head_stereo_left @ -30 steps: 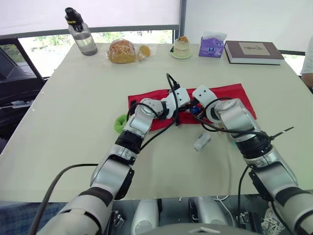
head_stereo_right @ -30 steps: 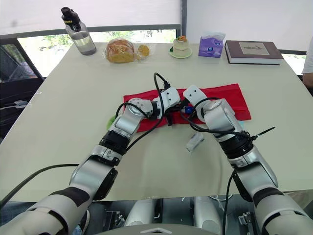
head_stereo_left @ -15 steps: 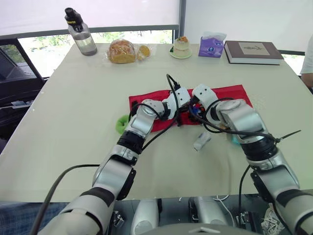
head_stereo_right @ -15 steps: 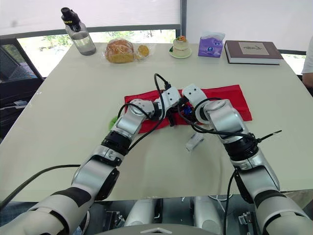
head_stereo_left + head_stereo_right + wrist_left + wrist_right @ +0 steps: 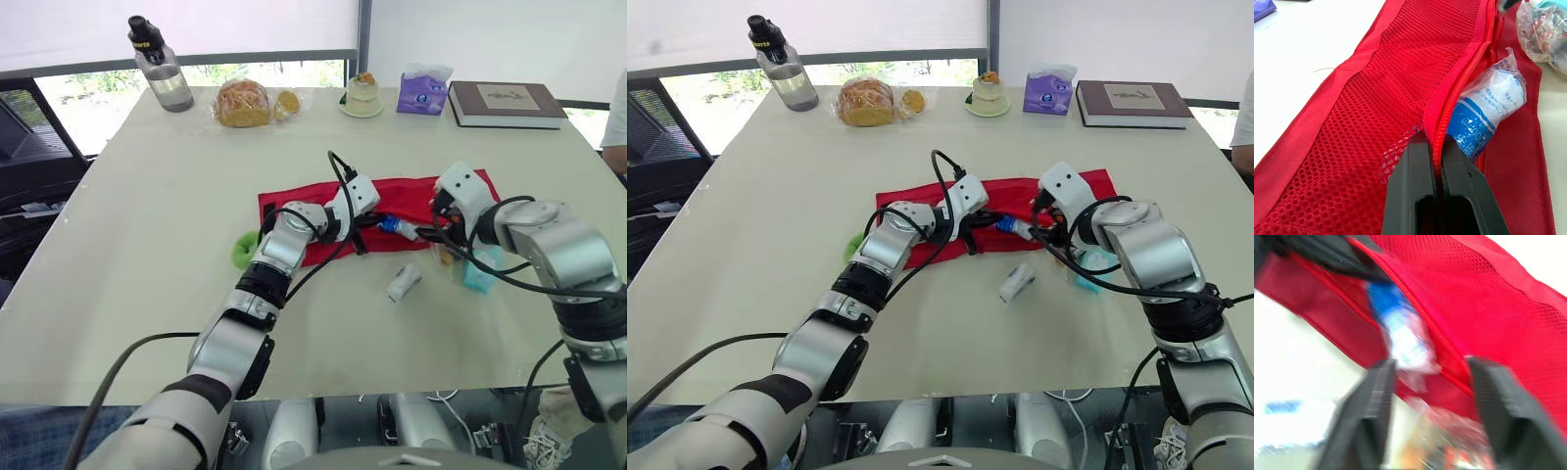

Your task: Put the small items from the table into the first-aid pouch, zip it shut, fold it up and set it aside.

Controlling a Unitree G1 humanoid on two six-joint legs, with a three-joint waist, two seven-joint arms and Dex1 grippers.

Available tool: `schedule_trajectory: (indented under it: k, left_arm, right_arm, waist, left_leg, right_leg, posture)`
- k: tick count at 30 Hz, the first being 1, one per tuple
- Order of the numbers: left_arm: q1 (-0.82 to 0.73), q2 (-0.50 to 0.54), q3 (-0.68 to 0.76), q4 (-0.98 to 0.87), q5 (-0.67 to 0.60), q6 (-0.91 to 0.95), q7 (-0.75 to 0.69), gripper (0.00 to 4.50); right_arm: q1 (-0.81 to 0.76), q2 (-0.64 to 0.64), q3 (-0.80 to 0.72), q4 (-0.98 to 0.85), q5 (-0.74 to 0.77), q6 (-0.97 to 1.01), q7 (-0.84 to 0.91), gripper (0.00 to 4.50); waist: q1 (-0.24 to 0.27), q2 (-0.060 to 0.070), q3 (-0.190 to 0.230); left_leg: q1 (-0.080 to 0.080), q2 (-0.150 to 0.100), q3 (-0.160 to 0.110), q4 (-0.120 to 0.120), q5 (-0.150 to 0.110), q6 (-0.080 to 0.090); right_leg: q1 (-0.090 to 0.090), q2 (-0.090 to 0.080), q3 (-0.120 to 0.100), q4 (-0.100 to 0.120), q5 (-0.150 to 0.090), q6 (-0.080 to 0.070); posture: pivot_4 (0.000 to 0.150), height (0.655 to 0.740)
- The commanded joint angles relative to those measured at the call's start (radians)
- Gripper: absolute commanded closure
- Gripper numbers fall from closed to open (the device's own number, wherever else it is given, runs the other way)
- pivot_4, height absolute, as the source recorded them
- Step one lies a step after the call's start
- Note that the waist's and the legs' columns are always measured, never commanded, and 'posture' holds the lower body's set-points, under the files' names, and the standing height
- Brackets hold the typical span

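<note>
1. While the left claw [image 5: 1436, 147] was clamped shut on the zippered lip of the red first-aid pouch [image 5: 407, 196], the pouch lay long and flat across the middle of the pale surface [image 5: 147, 196]. Its upper layer was open-weave mesh and its border plain woven cloth.
2. A blue-and-white roll [image 5: 1484, 115] in crinkled clear wrap lay half inside the pouch's opening, just beside the left claw.
3. The right claw [image 5: 1430, 364] hung with its fingers half open, gripping nothing, over the pouch's near edge toward its right end.
4. A small white wrapped roll [image 5: 403, 283] lay on the surface just in front of the pouch. A teal packet [image 5: 480, 269] and a clear bag [image 5: 1540, 29] of small bits lay near the right claw.
5. Open room stretched to the left and front. A bottle [image 5: 162, 69], bagged bread [image 5: 243, 103], a tissue pack [image 5: 423, 93] and a book [image 5: 507, 103] lined the far edge.
6. Print on the roll's blue band could not be read.
</note>
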Motion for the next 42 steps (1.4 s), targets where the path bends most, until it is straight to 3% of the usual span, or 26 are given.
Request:
schedule_trajectory:
  k: [1,2,3,14,27,42]
  left_arm:
    - [-0.019,-0.002,-0.002,-0.006,-0.010,-0.016,-0.010,4.50]
    - [-0.020,0.000,-0.003,-0.005,-0.009,-0.018,-0.013,4.50]
    - [-0.020,0.001,-0.004,-0.005,-0.009,-0.019,-0.015,4.50]
    - [-0.020,0.003,-0.008,-0.010,-0.008,-0.022,-0.030,4.50]
    - [-0.022,-0.004,-0.013,-0.014,-0.006,-0.019,-0.033,4.50]
    - [-0.009,-0.008,-0.021,-0.029,-0.006,-0.016,-0.031,4.50]
  right_arm:
    - [0.019,-0.039,0.035,-0.006,-0.019,-0.091,0.013,3.97]
    - [0.027,-0.045,0.053,0.002,-0.029,-0.115,0.011,4.42]
    - [0.031,-0.043,0.069,0.013,-0.039,-0.137,0.004,4.47]
    - [0.000,0.018,0.166,0.124,-0.100,-0.260,-0.007,4.47]
    - [-0.060,0.161,0.162,0.197,-0.102,-0.272,-0.017,4.47]
    - [-0.125,0.290,0.152,0.369,-0.151,-0.442,-0.068,4.47]
  waist:
    - [-0.001,0.000,0.000]
    - [-0.001,0.000,0.000]
    - [-0.001,0.000,0.000]
    - [0.000,0.000,0.000]
    - [0.000,0.000,0.000]
    - [-0.001,0.000,0.000]
  left_leg:
    - [0.000,0.000,0.000,0.000,0.000,0.000]
    - [0.000,0.000,0.000,0.000,0.000,0.000]
    - [0.000,0.000,0.000,0.000,0.000,0.000]
    - [0.000,0.000,0.001,0.000,0.000,0.000]
    - [0.000,0.000,0.001,-0.001,0.000,0.000]
    - [0.000,0.000,0.001,-0.002,0.000,0.000]
  right_leg:
    - [0.000,0.000,0.000,0.000,0.000,0.000]
    - [0.000,0.000,0.000,0.000,0.000,0.000]
    - [0.000,0.000,0.000,0.000,0.000,0.000]
    - [0.000,0.000,0.001,-0.001,0.000,0.000]
    - [0.000,0.000,0.001,-0.002,0.000,0.000]
    - [0.000,0.000,0.000,-0.002,0.000,0.000]
  posture:
    - [0.150,0.7400]
    - [0.150,0.7400]
    - [0.150,0.7400]
    - [0.150,0.7400]
    - [0.150,0.7400]
    - [0.150,0.7400]
